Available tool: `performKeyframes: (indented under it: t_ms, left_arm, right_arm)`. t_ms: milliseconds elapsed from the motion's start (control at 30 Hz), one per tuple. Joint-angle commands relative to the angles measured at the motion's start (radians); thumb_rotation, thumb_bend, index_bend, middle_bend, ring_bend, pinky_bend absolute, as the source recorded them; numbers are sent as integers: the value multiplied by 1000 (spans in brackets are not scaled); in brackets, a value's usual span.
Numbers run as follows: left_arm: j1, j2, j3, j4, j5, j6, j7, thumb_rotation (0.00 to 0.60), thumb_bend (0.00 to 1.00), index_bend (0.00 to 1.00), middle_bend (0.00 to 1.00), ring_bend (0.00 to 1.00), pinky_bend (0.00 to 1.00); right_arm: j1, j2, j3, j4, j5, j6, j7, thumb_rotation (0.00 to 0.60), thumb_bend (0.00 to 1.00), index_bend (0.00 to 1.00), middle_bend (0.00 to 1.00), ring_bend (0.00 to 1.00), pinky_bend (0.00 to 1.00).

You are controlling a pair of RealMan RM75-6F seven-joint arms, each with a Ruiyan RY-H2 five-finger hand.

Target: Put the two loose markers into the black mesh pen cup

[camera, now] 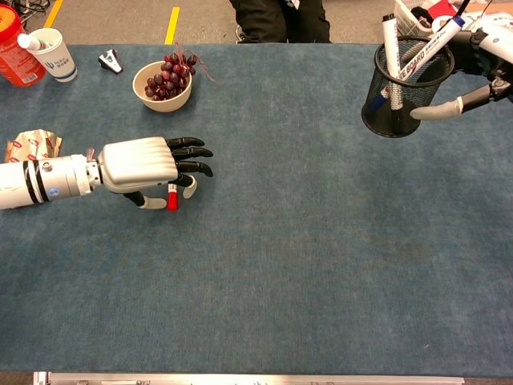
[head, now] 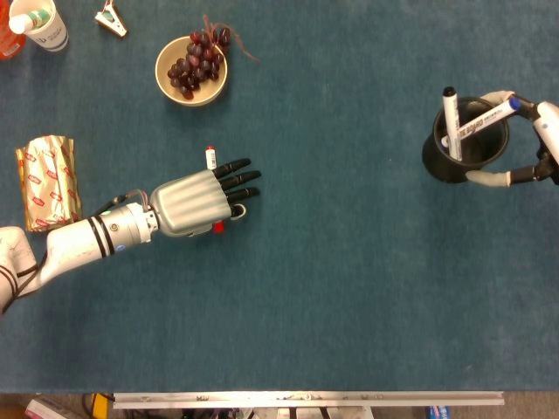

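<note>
Left hand (head: 196,202) lies palm-down over a red-capped marker (camera: 172,196), thumb curled at it, apparently gripping, though the palm hides most. Right hand (camera: 481,56) brackets the black mesh pen cup (head: 463,140), its fingers at its rim, the blue-capped marker (head: 485,118) leaning inside.
</note>
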Motion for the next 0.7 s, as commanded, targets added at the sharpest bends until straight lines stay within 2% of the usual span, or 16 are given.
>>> performKeyframes:
  t_ms: [33,300,700]
  left_arm:
    - [-1,-4,3,6,-3,2,-3,600,270,456,180,6,0]
    - [-1,-14,10,22,-16,0,-9,600,270,504,182,6,0]
    - [-2,-28,19,34,-29,-8,-7,600,271,522,181,6,0]
  right_arm:
    - [-1,0,0,0,0,-1,0,600,372,557,489,379,309]
    - [-1,-3,2,4,1,-2,2,600,372,557,489,379,309]
    - [-3,-2,4,6,2,-1,7,600,372,557,489,379,309]
